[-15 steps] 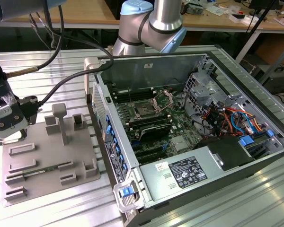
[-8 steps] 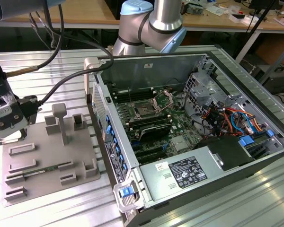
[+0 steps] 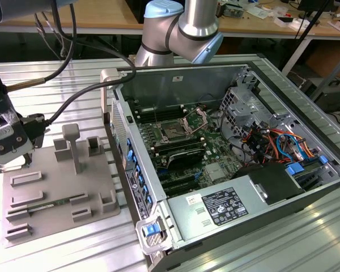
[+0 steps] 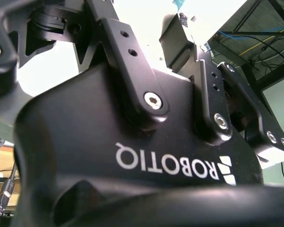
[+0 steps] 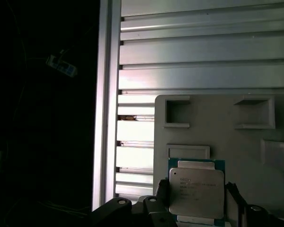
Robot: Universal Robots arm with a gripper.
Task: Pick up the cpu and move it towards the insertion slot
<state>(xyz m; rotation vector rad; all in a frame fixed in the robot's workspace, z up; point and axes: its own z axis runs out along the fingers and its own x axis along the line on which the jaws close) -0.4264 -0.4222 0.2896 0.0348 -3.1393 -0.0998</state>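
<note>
Small flat square cpu point(image 5: 196, 191), silvery metal top, thin green rim: flat, metal face up, over one corner of large grey plastic tray point(image 5: 255, 161), just beside a low raised bar. Longer sides aligned with the dark fingers point(image 5: 162, 194). Black gripper point(image 3: 12, 163): narrowed onto the chip, one finger against each long edge. Two rectangular pockets in the tray near its edge. Ribbed aluminium table point(image 5: 203, 52) beyond that edge. Silver-framed insertion slot point(image 3: 173, 132): inside open grey computer case point(image 3: 238, 73), well apart, toward the exterior view's right.
</note>
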